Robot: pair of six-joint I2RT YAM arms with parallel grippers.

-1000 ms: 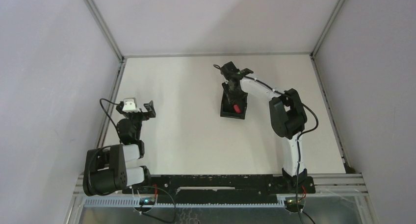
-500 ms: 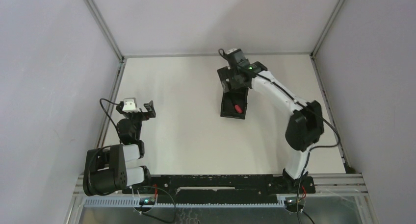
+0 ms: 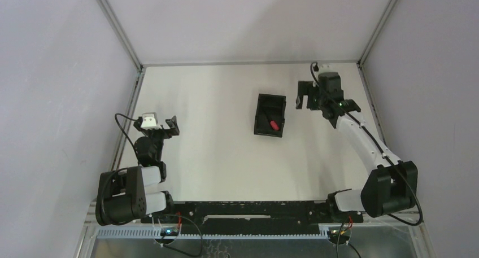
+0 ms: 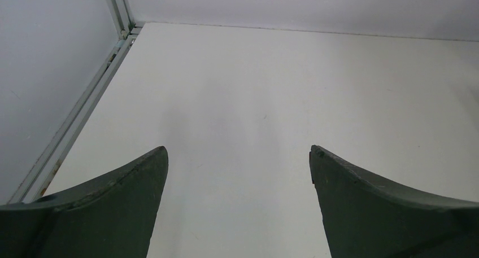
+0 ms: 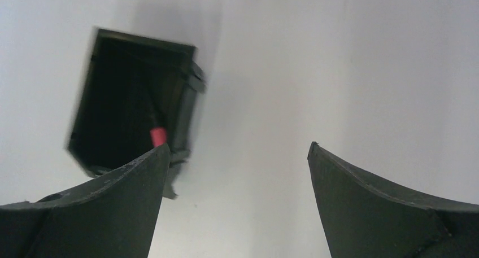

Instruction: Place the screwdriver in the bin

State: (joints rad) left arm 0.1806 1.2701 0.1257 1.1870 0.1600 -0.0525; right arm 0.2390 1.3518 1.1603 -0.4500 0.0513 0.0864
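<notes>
The black bin (image 3: 270,105) sits mid-table, and the screwdriver (image 3: 273,124) lies inside it, its red handle showing near the bin's near end. In the right wrist view the bin (image 5: 113,94) is at upper left with the screwdriver's red handle (image 5: 158,136) just above my left finger. My right gripper (image 3: 308,96) hovers to the right of the bin, apart from it, open and holding nothing (image 5: 237,151). My left gripper (image 3: 160,126) rests at the table's left side, open and holding nothing (image 4: 238,152).
White enclosure walls with metal corner posts (image 3: 116,26) surround the table. A metal rail (image 4: 85,108) runs along the left edge close to my left gripper. The arm bases stand on the black bar (image 3: 248,210) at the near edge.
My right gripper has opened, let go of the screwdriver in the bin, risen and swung away to the right. The left arm has not moved.
</notes>
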